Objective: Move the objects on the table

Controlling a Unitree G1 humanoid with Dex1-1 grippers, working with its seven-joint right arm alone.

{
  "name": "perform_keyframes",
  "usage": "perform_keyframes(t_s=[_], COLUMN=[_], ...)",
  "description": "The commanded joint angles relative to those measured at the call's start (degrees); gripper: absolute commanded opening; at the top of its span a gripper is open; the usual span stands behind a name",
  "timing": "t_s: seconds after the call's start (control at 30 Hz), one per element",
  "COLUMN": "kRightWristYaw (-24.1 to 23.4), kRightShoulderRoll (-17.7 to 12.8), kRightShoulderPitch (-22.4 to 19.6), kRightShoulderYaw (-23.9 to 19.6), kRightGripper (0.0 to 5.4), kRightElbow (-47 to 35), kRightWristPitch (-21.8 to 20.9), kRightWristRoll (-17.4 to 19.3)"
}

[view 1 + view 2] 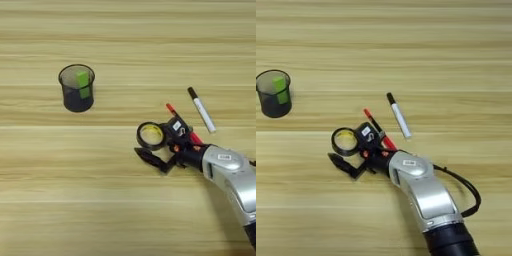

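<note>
Black tape ring [151,135] sits between my gripper's [156,145] two fingers, which are spread wide and not closed on it. Pen [172,110] and marker [201,110] lie loose just behind my jaws. Green stick [83,83] stands in the mesh cup [77,88], far ahead-left. Judging by this: one stowed, three left.

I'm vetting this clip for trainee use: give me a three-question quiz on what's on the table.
1. True or false: the green stick stands inside the dark mesh cup.
2. Which lies farthest to the robot's right: A) the black tape ring with yellow core, B) the white black-capped marker, C) the mesh cup?
3. Fill in: the thin black-and-red pen is partly hidden under the robot's right ____.

Key: 1 true; 2 B; 3 gripper, which sits around the tape ring on the light wooden table.
</note>
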Motion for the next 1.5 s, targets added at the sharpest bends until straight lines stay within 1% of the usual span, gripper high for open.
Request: perform_keyframes(t_s=[0.03, 0.13, 0.17, 0.33, 0.43, 0.57, 0.67, 0.8, 1.0, 1.07, 1.13, 1.23, 1.33, 1.5], kRightWristYaw=[-0.6, -0.6, -0.6, -0.7, -0.8, -1.6, -3.2, -6.0, -10.0, -11.6, -13.5, -15.5, -16.8, -20.0], kRightShoulderRoll=[-0.5, -0.4, -0.4, -0.3, -0.2, 0.2, 1.4, 2.9, 2.8, 2.4, 1.7, 0.8, -0.3, -2.7], kRightShoulderPitch=[-2.8, -3.0, -3.0, -3.2, -3.4, -4.0, -5.6, -8.5, -12.1, -13.1, -14.1, -14.8, -15.0, -16.0], kRightShoulderYaw=[-0.7, -0.8, -0.9, -1.1, -1.1, -1.7, -3.7, -8.2, -14.3, -16.5, -18.4, -19.8, -21.1, -23.3], kRightGripper=[5.37, 5.07, 4.88, 4.31, 4.07, 4.05, 4.05, 4.04, 4.04, 4.04, 4.04, 4.04, 4.04, 4.04], kRightElbow=[-0.5, -0.1, -0.1, 0.3, 0.6, 0.8, 0.8, 0.9, 1.2, 1.6, 2.6, 4.3, 5.6, 9.0], kRightWristPitch=[-1.6, -1.8, -1.9, -1.9, -2.1, -2.4, -2.5, -2.0, -2.3, -2.7, -3.7, -5.3, -6.3, -6.1], kRightWristRoll=[-0.2, -0.2, -0.2, -0.3, -0.3, -0.4, 0.6, 2.9, 4.9, 5.3, 4.8, 3.4, 2.8, 1.1])
